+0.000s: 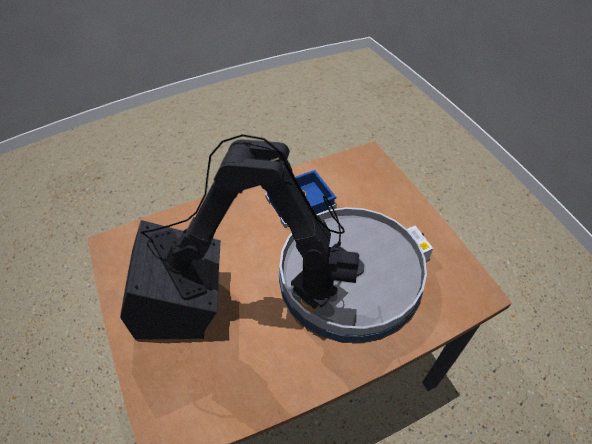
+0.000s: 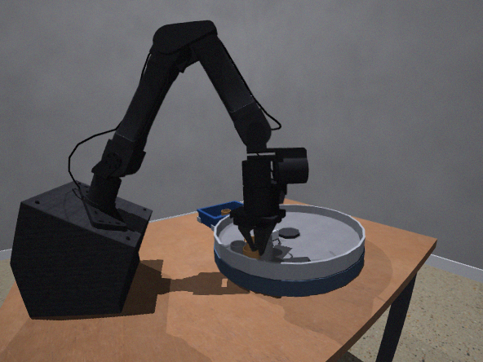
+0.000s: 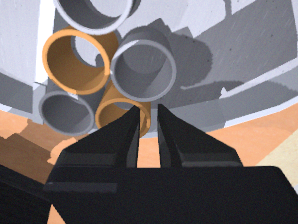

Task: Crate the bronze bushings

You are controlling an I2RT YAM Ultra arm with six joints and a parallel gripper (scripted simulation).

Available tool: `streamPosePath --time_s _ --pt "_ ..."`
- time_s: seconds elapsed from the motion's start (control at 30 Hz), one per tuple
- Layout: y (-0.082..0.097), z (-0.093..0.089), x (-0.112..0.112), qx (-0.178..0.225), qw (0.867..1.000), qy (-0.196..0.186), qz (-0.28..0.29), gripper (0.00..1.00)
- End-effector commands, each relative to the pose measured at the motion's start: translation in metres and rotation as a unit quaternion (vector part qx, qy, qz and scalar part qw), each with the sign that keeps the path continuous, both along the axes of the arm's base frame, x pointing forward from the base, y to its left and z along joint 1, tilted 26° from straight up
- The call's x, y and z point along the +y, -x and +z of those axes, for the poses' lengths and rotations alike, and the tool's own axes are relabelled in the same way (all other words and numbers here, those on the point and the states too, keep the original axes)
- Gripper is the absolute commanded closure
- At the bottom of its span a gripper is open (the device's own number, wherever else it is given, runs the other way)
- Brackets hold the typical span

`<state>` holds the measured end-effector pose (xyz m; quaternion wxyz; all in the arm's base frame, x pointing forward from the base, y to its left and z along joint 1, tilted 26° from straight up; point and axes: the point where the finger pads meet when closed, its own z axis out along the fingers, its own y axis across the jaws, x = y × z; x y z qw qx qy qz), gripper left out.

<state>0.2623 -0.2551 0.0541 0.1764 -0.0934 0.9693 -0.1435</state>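
Note:
My gripper (image 2: 258,251) (image 3: 148,111) is nearly closed, with a narrow gap and the right wall of a bronze bushing between its fingertips. It points down inside the turntable (image 1: 385,250) (image 2: 326,232) (image 3: 260,55) near its rim. In the wrist view the left finger overlaps the right side of that bronze bushing (image 3: 119,94); whether they touch is unclear. Another bronze bushing (image 3: 59,66) stands up and left of it. Three steel bushings (image 3: 145,62) (image 3: 66,112) (image 3: 80,11) stand close around them. The blue crate (image 1: 322,192) (image 2: 206,214) holds a bronze bushing (image 2: 225,212). The top view hides most of the bushings behind the arm.
The turntable's raised rim (image 2: 285,271) encloses the bushing cluster close to the fingers. The crate sits behind the turntable, partly hidden by the arm in the top view. A white box (image 1: 416,236) with a yellow label is at the turntable's far right side. The black arm base (image 1: 170,310) (image 2: 73,261) stands left.

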Motion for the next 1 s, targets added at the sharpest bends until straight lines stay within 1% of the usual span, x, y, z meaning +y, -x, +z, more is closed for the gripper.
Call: streamPosePath --time_s 0.0,0.33,0.47,0.53,0.57,0.6,0.97 --pt "-0.002 -0.001 0.003 -0.006 1.000 -0.002 0.001 0.85" --pt "-0.003 -0.001 0.003 -0.006 1.000 -0.002 0.001 0.85" --pt "-0.001 -0.012 0.006 0.003 1.000 -0.011 0.002 0.85" --pt "-0.002 -0.004 0.003 -0.006 1.000 -0.002 0.000 0.85" --pt "-0.006 0.004 -0.002 -0.014 1.000 0.007 -0.001 0.85" --pt "-0.009 0.008 -0.005 -0.018 1.000 0.011 -0.001 0.85" --pt "-0.008 0.008 -0.005 -0.017 1.000 0.010 -0.001 0.85"
